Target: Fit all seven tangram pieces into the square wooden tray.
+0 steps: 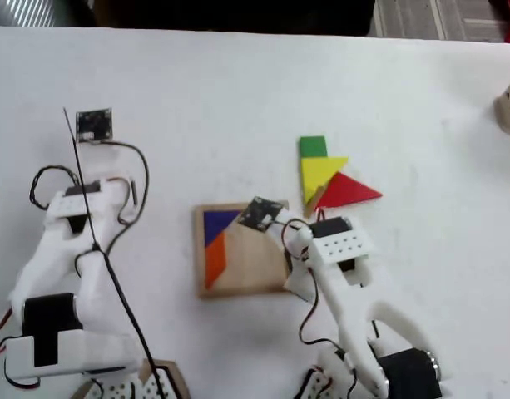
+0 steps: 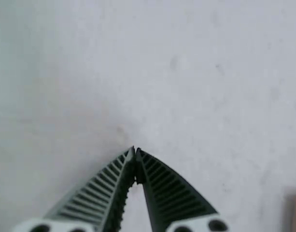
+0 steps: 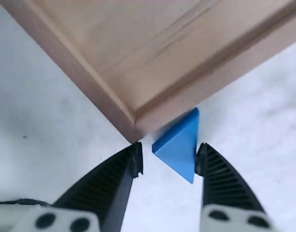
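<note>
White table, tray; perhaps dark floor

one wooden tray, two tangram pieces in it, blue and orange, five outside it, green, yellow, red, light blue, tan

The right arm hides parts of 2 rims of the tray (high view).

You will find nothing to read here: no legible lettering, numbers or signs on the wooden tray, the tangram pieces or the counter.
</note>
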Tool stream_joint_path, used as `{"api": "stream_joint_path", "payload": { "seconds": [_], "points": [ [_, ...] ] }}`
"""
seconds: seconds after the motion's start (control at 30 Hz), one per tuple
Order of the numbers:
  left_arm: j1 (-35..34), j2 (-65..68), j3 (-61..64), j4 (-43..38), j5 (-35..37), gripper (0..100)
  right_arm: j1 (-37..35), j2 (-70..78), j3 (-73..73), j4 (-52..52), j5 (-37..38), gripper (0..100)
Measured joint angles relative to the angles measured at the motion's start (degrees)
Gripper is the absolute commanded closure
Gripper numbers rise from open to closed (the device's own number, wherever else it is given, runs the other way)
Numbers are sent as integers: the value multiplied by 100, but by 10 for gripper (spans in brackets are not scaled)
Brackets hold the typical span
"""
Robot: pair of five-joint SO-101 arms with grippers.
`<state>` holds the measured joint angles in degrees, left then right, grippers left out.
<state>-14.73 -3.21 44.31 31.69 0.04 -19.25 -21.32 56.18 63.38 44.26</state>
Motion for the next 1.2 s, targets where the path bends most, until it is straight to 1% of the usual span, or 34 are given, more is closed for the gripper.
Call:
{"api": "stream_joint_path", "payload": {
  "seconds": [0.5, 0.57, 0.63, 0.7, 0.73, 0.87, 1.0, 1.1, 1.2],
  "points": [
    [0, 0, 0, 0, 0, 976, 0, 519, -132, -70, 26, 820],
    [0, 0, 0, 0, 0, 976, 18, 527, -149, -70, 26, 855],
    [0, 0, 0, 0, 0, 976, 88, 527, -149, -88, -26, 922],
    [0, 0, 0, 0, 0, 976, 176, 527, -167, -158, -237, 979],
    [0, 0, 0, 0, 0, 976, 193, 527, -167, -185, -334, 985],
    [0, 0, 0, 0, 0, 976, 325, 527, -167, -220, -492, 974],
    [0, 0, 0, 0, 0, 976, 738, 536, -316, -149, -598, 981],
    [0, 0, 0, 0, 0, 976, 1064, 545, -721, 255, -985, 981],
    [0, 0, 0, 0, 0, 976, 1196, 545, -1310, 818, -1582, 981]
  ]
}}
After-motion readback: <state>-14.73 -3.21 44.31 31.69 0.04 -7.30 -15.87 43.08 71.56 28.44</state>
